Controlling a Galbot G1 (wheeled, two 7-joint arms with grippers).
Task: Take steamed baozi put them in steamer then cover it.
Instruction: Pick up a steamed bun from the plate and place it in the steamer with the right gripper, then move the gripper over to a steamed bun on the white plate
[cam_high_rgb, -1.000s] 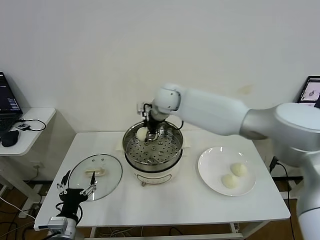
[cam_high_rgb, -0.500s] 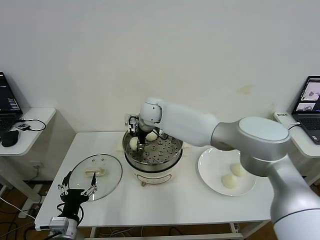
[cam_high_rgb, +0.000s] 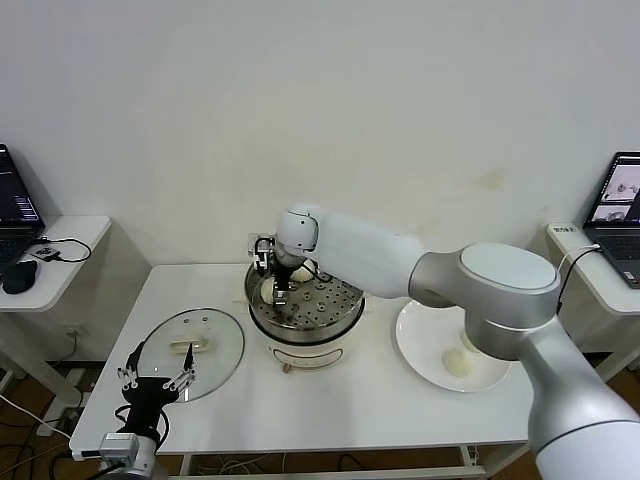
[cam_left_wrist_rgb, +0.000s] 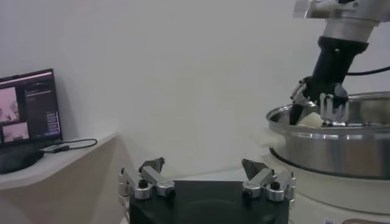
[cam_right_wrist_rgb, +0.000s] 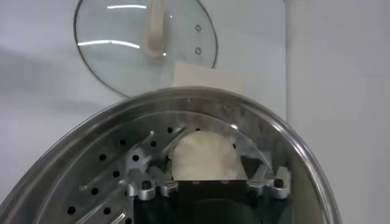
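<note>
Closest to the robot, the left gripper (cam_high_rgb: 152, 385) hovers over the table's front-left part, down-left of the steamer (cam_high_rgb: 305, 312), fingers spread wide with nothing in them. Pretty clearly parked there so it's out of the way until the lid needs moving.

Next out, the glass lid (cam_high_rgb: 190, 350) lies flat on the table (cam_high_rgb: 330, 405) just left of the steamer, handle up. Makes sense: it's right beside where it has to end up, and within the left arm's reach.

On the steamer's other side is the plate (cam_high_rgb: 432, 362), with 1 bun on it (cam_high_rgb: 456, 362) clearly showing. The right arm's elbow blocks part of the plate, so I can't say whether another sits behind it.

Then the steamer itself. The right gripper (cam_high_rgb: 279, 283) is dipped inside the basket at its left-rear wall, jaws parted to about a bun's width with a bun (cam_right_wrist_rgb: 203, 159) sitting between them, down on the perforated floor. Whether the pads are pressing it or have let go, I can't tell from these views. Another bun (cam_high_rgb: 302, 273) sits further back against the rear wall. Tucking them along the wall looks like a way to leave floor space for the rest.
</note>
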